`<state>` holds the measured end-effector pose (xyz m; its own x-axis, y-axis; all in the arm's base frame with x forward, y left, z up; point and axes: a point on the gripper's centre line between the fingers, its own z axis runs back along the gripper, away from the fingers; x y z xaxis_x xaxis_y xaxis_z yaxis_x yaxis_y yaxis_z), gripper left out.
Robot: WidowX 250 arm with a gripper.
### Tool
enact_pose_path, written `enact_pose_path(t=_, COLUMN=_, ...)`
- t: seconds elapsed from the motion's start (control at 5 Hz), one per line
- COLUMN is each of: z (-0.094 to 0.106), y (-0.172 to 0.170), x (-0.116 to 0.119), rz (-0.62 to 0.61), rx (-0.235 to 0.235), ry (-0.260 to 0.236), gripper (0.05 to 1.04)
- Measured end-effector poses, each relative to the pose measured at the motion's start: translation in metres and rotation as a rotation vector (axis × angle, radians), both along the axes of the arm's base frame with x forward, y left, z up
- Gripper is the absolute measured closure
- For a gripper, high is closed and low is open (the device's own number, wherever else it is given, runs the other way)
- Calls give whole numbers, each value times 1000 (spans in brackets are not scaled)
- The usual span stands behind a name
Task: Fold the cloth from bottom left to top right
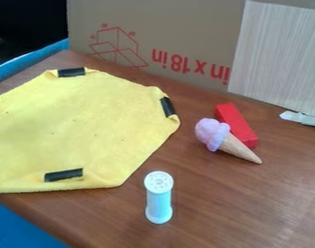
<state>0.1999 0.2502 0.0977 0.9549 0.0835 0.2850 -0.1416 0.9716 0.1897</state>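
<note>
Table (230, 208) | cone (238, 147) beside red block (237, 125), right of yellow cloth (82, 126) | thread spool near cloth | jaws: can't tell

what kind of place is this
Probably a robot test setup on a wooden table: a yellow cloth has black tape pieces on it, toy-like items such as an ice cream cone lie nearby, and cardboard stands behind.

Brown wood-grain table (250, 213). Yellow cloth (82, 126) spread flat on the left, running out of view. Toy ice cream cone (233, 144) lies right of it, tip toward lower right, red block (237, 124) just behind. White-and-blue thread spool upright near front. Pale slim object (303, 118) at right edge, can't ID.
</note>
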Motion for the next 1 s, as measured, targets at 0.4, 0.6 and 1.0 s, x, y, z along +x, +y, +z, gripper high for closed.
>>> enact_pose_path(t=0.4, z=-28, y=13, x=-8, rz=94, rx=-30, ry=-3, gripper=128)
enact_pose_path(t=0.6, z=-30, y=11, x=-12, rz=98, rx=-55, ry=5, gripper=406)
enact_pose_path(t=1.0, z=-18, y=-2, x=-4, rz=77, rx=-121, ry=1, gripper=924)
